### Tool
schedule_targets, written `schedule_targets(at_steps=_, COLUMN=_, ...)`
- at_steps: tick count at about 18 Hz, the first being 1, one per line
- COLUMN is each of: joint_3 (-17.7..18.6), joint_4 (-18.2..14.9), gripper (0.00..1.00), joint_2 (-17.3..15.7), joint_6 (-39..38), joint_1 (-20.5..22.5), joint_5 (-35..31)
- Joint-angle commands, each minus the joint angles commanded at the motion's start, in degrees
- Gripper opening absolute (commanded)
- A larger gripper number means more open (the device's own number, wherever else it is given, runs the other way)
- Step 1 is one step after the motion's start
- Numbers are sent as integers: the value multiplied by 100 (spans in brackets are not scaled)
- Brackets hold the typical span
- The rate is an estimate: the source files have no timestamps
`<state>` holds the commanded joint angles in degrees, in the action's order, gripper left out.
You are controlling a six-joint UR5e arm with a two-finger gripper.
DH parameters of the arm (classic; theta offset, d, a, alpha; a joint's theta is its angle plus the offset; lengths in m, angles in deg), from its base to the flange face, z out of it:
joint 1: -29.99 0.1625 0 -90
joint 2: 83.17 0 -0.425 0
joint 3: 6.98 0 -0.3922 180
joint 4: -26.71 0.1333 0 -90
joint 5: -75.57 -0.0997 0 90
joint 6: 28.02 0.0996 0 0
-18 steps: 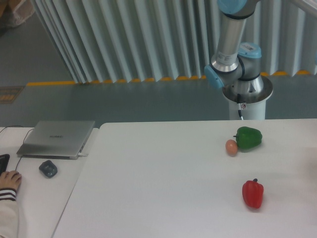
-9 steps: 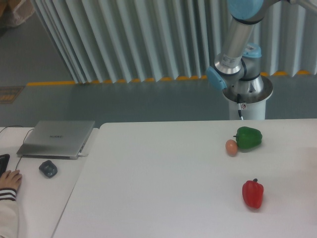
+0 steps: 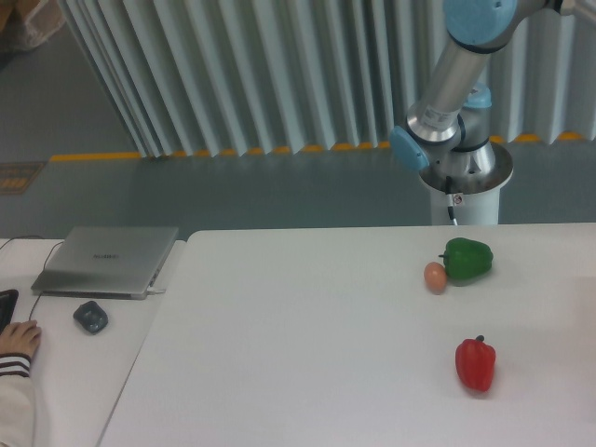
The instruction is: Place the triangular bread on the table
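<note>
The large white matte table (image 3: 307, 345) shows no triangular bread near the red bell pepper (image 3: 475, 364), probably because the out-of-frame gripper carries it, finger state impossible to tell.

Two peppers on the table (image 3: 307, 372): one green pepper (image 3: 467, 260) near the far edge, one red pepper (image 3: 475, 364) toward the near right corner. One egg (image 3: 435, 276) touching the green pepper's left side. One robot arm (image 3: 453, 88) behind the far edge. On the adjoining desk (image 3: 79, 372): one closed laptop (image 3: 107, 260), one mouse (image 3: 90, 317), one person's hand (image 3: 17, 339) at the left edge.
</note>
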<state>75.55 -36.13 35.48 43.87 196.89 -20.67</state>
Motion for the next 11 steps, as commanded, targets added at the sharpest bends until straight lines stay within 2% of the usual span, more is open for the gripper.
schedule_targets(at_steps=5, joint_3=-17, joint_4=9, gripper=100, joint_2=79, joint_6=-9, joint_1=9, joint_5=9)
schedule_targets(at_steps=11, joint_3=-26, joint_4=184, gripper=100, joint_2=211, joint_6=-17, joint_1=0, joint_5=18)
